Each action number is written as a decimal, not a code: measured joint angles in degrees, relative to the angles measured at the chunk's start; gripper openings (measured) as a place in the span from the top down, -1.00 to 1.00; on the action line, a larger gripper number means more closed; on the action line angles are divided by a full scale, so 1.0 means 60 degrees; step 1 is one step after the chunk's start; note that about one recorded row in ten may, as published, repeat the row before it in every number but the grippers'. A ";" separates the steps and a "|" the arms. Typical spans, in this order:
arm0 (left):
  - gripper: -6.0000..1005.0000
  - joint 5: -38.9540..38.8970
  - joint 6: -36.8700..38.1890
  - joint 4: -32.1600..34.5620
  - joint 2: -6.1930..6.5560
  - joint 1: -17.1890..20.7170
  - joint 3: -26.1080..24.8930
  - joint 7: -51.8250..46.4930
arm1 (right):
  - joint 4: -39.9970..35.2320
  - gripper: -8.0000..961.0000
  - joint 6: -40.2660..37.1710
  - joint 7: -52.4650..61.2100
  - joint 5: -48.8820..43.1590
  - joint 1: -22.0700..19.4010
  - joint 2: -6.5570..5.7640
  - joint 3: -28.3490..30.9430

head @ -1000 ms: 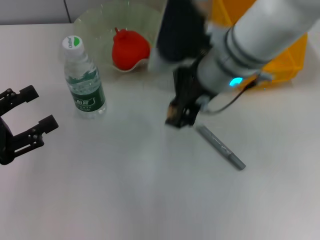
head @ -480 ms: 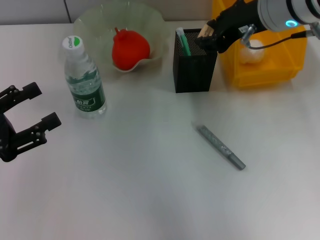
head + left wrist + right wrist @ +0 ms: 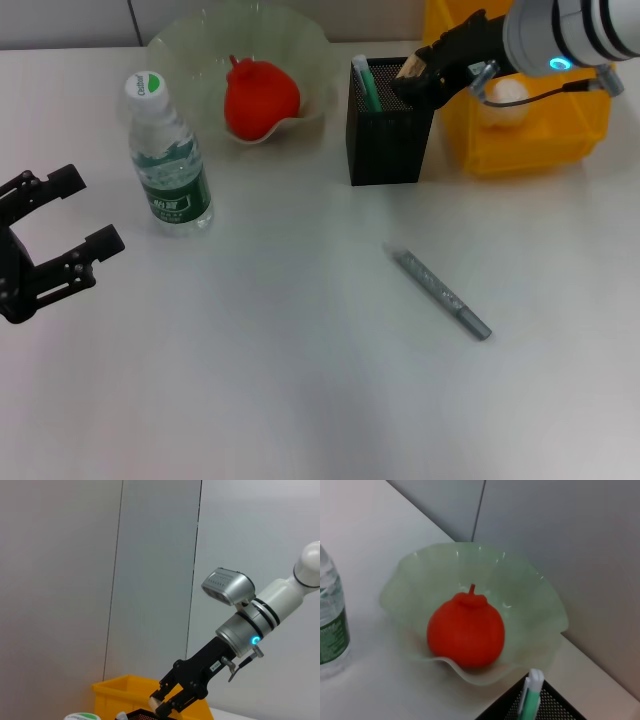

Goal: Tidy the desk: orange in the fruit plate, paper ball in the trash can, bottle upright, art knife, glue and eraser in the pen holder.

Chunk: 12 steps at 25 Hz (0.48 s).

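My right gripper point(image 3: 410, 76) hangs over the rim of the black mesh pen holder point(image 3: 389, 140), shut on a small pale eraser point(image 3: 408, 67); the left wrist view shows the same eraser point(image 3: 161, 705) between its fingers. A green-and-white glue stick point(image 3: 364, 83) stands inside the holder. On the table lies the grey art knife point(image 3: 443, 293). The orange point(image 3: 260, 97) rests in the pale green fruit plate point(image 3: 195, 45). The bottle point(image 3: 168, 155) stands upright. The paper ball point(image 3: 506, 94) lies in the yellow trash can point(image 3: 545, 135). My left gripper point(image 3: 48, 245) is open at the left edge.
The right wrist view looks down on the orange point(image 3: 466, 630), the fruit plate point(image 3: 540, 605), the bottle point(image 3: 330, 630) and the glue stick point(image 3: 530, 695). A wall stands behind the table.
My right arm swung from the table's middle, near the art knife, up and back to the pen holder with the eraser. The left gripper barely moved.
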 joint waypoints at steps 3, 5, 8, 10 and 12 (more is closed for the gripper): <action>-0.60 0.0001 0.0002 0.0000 0.0000 0.0027 0.0006 0.0000 | 0.0254 -0.04 0.0177 -0.0234 0.0319 0.0058 0.0000 0.0008; -0.60 0.0000 0.0008 0.0000 0.0000 0.0047 -0.0004 0.0000 | 0.0313 -0.06 0.0293 -0.0266 0.0371 0.0071 0.0000 0.0010; -0.60 0.0000 0.0024 0.0000 0.0000 0.0062 -0.0022 0.0000 | 0.0311 -0.07 0.0338 -0.0268 0.0371 0.0064 0.0001 0.0017; -0.60 0.0001 0.0030 0.0000 0.0000 0.0064 -0.0025 0.0000 | 0.0141 -0.08 0.0204 -0.0268 0.0371 0.0009 0.0000 0.0045; -0.60 0.0001 0.0030 0.0000 0.0005 0.0063 -0.0016 0.0000 | -0.0255 -0.18 -0.0177 -0.0123 0.0370 -0.0095 0.0002 0.0078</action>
